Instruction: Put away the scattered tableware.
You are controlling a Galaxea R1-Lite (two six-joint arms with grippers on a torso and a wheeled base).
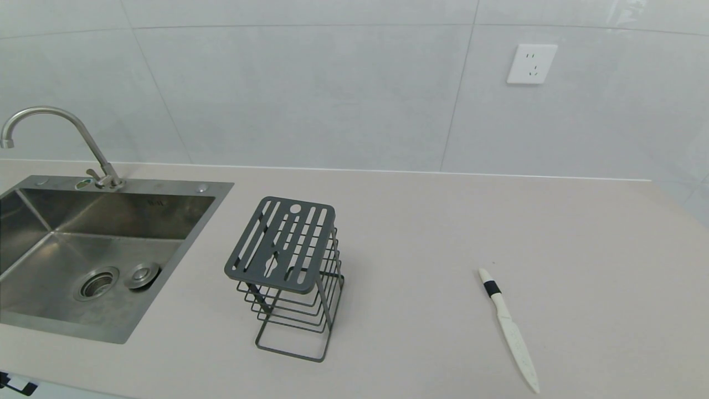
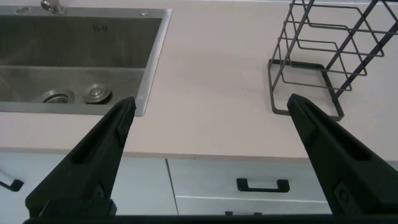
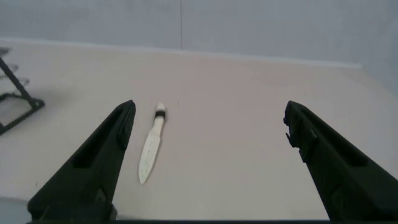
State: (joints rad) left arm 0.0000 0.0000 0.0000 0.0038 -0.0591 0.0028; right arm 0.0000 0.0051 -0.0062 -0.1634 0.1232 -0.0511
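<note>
A white knife (image 1: 508,328) with a black band on its handle lies flat on the pale counter at the right, blade toward the front edge. A dark grey wire knife rack (image 1: 288,271) with a slotted top stands upright in the middle of the counter. My right gripper (image 3: 208,115) is open and held above the counter's front edge, with the knife (image 3: 152,143) lying ahead of it and apart from its fingers. My left gripper (image 2: 211,109) is open and sits off the counter's front edge, with the rack's base (image 2: 311,71) ahead of it.
A steel sink (image 1: 83,260) with a curved tap (image 1: 55,138) is set into the counter at the left. A tiled wall with a socket (image 1: 532,64) backs the counter. Below the counter's front edge is a drawer with a black handle (image 2: 262,185).
</note>
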